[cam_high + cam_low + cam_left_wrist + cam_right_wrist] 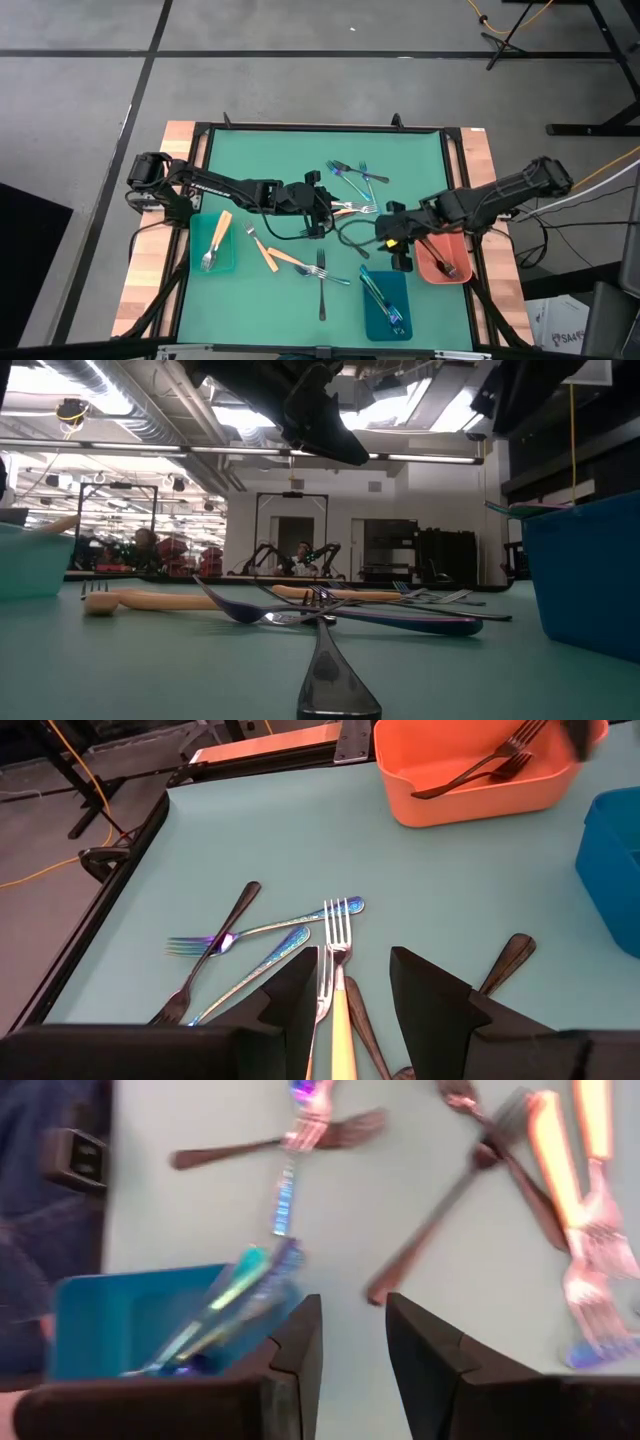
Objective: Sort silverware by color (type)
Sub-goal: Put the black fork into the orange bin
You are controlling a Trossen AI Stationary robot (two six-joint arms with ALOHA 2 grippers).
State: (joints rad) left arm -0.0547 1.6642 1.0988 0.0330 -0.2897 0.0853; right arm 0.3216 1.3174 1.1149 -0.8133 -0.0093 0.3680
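Silverware lies scattered mid-table (350, 190): iridescent, dark and tan-handled pieces. My left gripper (320, 208) is open and high over this pile; in the left wrist view its fingers (355, 1010) stand on either side of a tan-handled silver fork (338, 935), with iridescent pieces (262, 932) and a dark fork (215, 945) beside it. My right gripper (400, 258) is open and holds nothing (352, 1350), between the blue tray (385, 300) and the salmon tray (443, 260). The teal tray (212, 243) holds a tan-handled fork. My left gripper hovers well above the tan-handled fork, fingers slanting down from the table's left. The fork lies flat on the mat. No finger touches it.
Loose forks lie near the front: tan-handled ones (268, 252) and a dark one (321, 280), which is close in the low view (325, 660). The blue tray holds iridescent pieces (240, 1295); the salmon tray (470, 790) holds dark forks. A black frame rims the mat.
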